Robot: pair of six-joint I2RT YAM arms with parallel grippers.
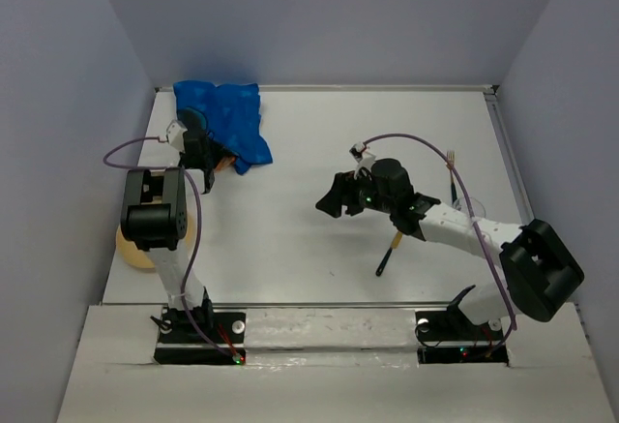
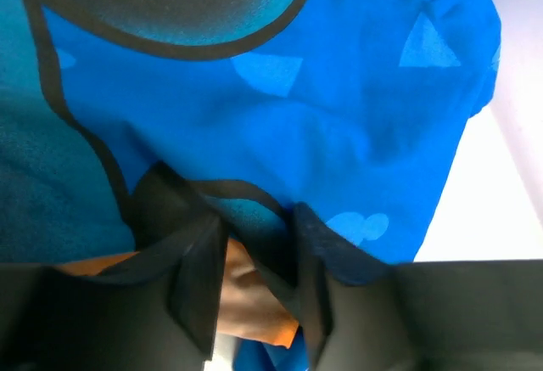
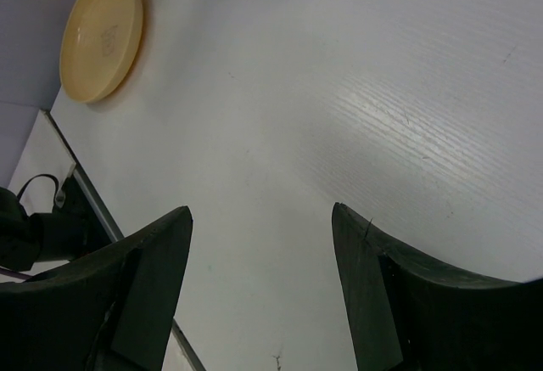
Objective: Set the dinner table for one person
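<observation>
The white dinner table (image 1: 319, 142) fills the top view. A crumpled blue Mickey-print placemat (image 1: 221, 118) lies at its far left. My left gripper (image 1: 219, 162) is at the placemat's near edge. In the left wrist view it (image 2: 254, 248) is closing on a fold of the placemat (image 2: 280, 116), with orange cloth (image 2: 250, 299) between the fingers. My right gripper (image 1: 331, 200) hovers over the table's middle, open and empty. In the right wrist view it (image 3: 263, 222) has bare table (image 3: 356, 91) beneath it.
A yellow plate (image 1: 128, 249) sits at the near left, partly hidden by the left arm; it also shows in the right wrist view (image 3: 102, 36). A black-handled utensil (image 1: 387, 258) lies under the right arm. A fork (image 1: 452, 169) lies at the right.
</observation>
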